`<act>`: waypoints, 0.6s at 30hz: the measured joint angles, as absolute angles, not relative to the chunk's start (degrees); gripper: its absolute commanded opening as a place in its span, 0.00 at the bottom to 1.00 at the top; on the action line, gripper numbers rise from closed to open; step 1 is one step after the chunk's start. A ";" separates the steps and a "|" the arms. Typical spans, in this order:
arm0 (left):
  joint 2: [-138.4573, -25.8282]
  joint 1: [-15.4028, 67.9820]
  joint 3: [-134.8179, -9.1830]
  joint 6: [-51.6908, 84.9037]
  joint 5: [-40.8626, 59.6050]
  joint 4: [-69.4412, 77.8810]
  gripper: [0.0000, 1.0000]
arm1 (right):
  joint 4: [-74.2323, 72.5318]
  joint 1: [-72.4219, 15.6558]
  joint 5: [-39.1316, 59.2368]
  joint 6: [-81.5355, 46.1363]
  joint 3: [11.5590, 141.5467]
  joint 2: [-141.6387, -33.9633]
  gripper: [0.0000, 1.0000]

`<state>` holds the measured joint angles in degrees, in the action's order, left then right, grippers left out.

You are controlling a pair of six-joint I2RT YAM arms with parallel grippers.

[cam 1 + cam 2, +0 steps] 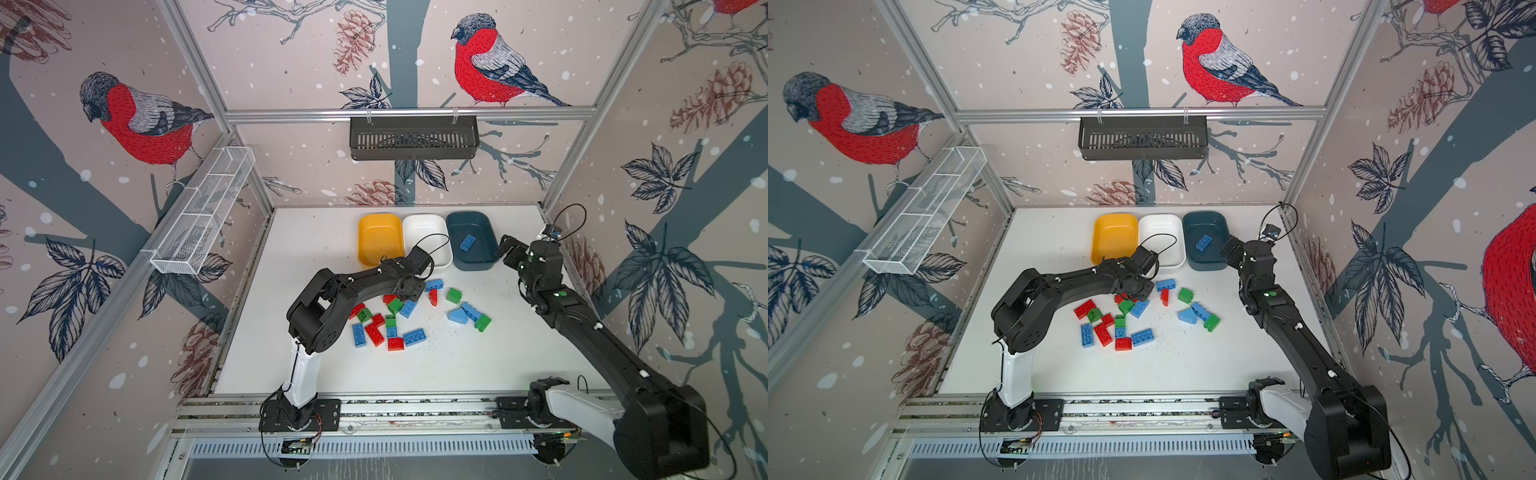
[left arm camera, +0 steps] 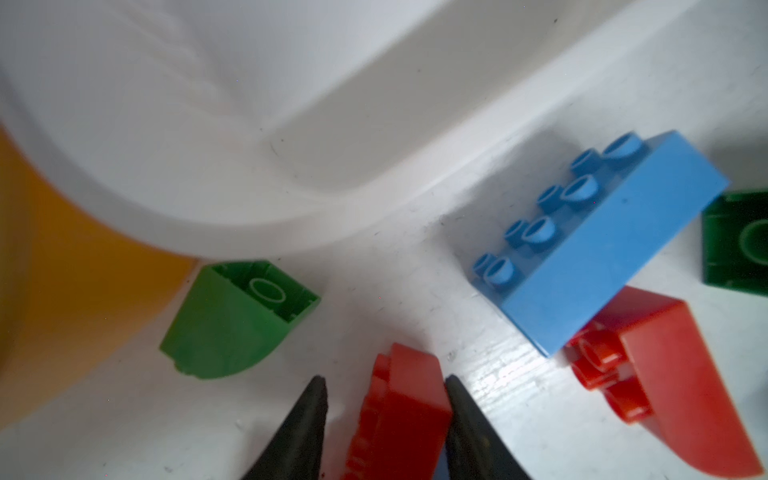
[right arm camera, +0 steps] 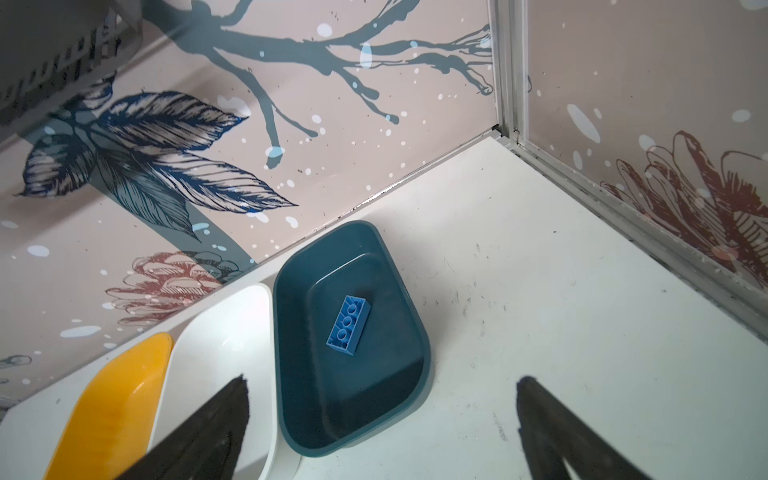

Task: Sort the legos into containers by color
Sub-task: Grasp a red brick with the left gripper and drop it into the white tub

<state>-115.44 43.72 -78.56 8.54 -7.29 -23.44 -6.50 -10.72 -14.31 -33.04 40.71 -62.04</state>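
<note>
My left jaws are low over the white worktop [image 1: 457,365], on the near side of the white shallow plastic tub [image 1: 424,228]. A small red studded plastic brick [image 2: 399,407] stands between them. One jaw touches it and a thin gap shows beside the other, so I cannot tell whether they clench it. Near it lie a green rounded brick [image 2: 237,320] and a light blue oblong brick [image 2: 602,249].

The loose red, blue and green legos [image 1: 390,324] are spread on the middle of the worktop, near of the three tubs. The tubs stand side by side at the far edge: the mustard yellow plastic tub [image 1: 380,241] on the left, the white one in the middle, and the dark teal plastic tub [image 1: 478,226] on the right. One blue oblong brick [image 3: 348,324] lies inside the teal tub with its underside up.

My right jaws are spread wide and nothing is between them. They hang at the right near side of the teal tub.
</note>
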 measured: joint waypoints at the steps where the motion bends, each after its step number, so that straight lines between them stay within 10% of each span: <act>1: -115.66 43.72 -78.54 8.54 -6.83 -23.42 0.43 | -6.76 -10.33 -13.76 -33.10 40.21 -61.67 1.00; 18: -111.11 43.66 -75.46 10.57 -6.70 -19.70 0.05 | -6.55 -8.49 -7.66 -34.48 37.08 -60.16 1.00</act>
